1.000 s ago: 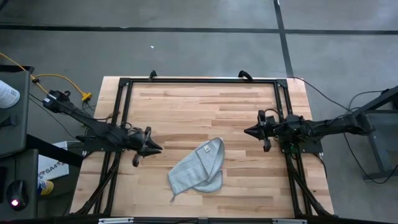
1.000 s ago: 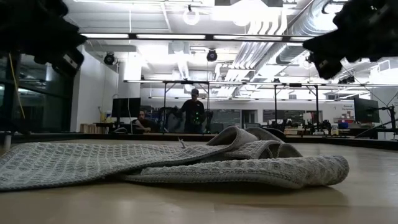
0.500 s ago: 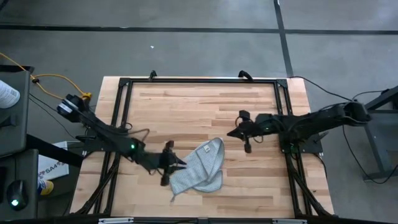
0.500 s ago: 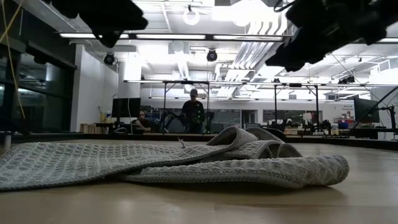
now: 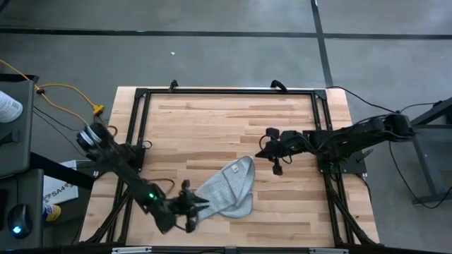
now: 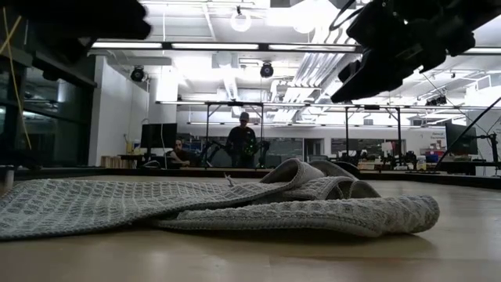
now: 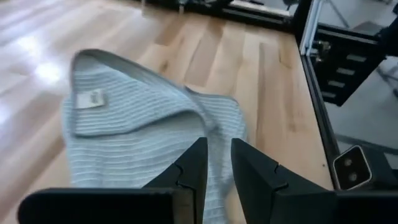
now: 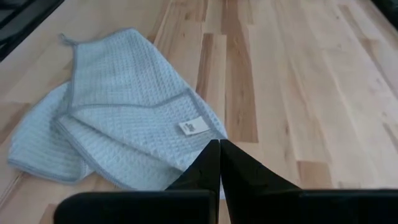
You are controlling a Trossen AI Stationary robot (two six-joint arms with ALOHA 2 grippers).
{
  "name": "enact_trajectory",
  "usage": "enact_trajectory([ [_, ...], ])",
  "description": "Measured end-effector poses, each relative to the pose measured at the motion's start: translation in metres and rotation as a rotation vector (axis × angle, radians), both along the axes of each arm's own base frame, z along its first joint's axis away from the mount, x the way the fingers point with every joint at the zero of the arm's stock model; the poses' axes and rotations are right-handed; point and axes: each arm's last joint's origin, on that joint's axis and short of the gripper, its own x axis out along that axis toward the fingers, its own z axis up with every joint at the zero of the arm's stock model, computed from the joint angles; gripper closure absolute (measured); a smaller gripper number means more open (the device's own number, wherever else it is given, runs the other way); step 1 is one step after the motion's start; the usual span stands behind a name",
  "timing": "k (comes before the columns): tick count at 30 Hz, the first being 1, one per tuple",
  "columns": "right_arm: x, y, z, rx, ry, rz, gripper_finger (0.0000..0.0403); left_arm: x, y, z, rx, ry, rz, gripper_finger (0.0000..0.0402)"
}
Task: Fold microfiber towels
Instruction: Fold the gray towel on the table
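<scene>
Both arms have shifted since a second ago: the left one has swung from the surface's nine-o'clock side down toward seven o'clock and reached toward the towel, while the right one has stretched inward from three o'clock and now hangs just off the cloth's upper corner.

The microfiber towel [image 5: 227, 189] lies crumpled a little toward six o'clock from the middle of the wooden surface [image 5: 212, 120], loosely doubled over itself, its small white label [image 8: 192, 127] facing up near the corner that points to one o'clock. It is rumpled, not squared, so the folding looks barely begun; a corner has to be caught and drawn flat first.

That seems to be why the left gripper [image 5: 199, 204] hovers above the towel's eight-o'clock edge: its jaws stand slightly spread, with the cloth directly ahead of them in the wrist view, and no fabric is pinched between them.

The right gripper [image 5: 260, 153] waits at about two o'clock from the towel, near but apart from it and raised off the surface, its jaws pressed together on nothing. From there it looks placed to come down on the labelled corner.
</scene>
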Motion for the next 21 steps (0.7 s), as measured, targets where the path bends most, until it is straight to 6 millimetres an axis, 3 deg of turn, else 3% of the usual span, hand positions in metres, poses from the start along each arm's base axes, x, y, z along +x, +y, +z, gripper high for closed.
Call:
enact_trajectory([
  [10,0.001,0.004,-0.003,0.041,0.018,-0.013,0.0401,0.028,-0.034,-0.01,-0.01,0.399,0.103,0.0329],
  [15,0.001,0.01,-0.003,0.039,0.016,0.009,0.0401,0.04,-0.049,-0.01,-0.044,0.484,0.092,0.0329],
  [21,0.002,0.011,-0.005,-0.021,0.021,-0.014,0.0401,0.04,-0.057,-0.009,-0.092,0.537,0.076,0.0329],
])
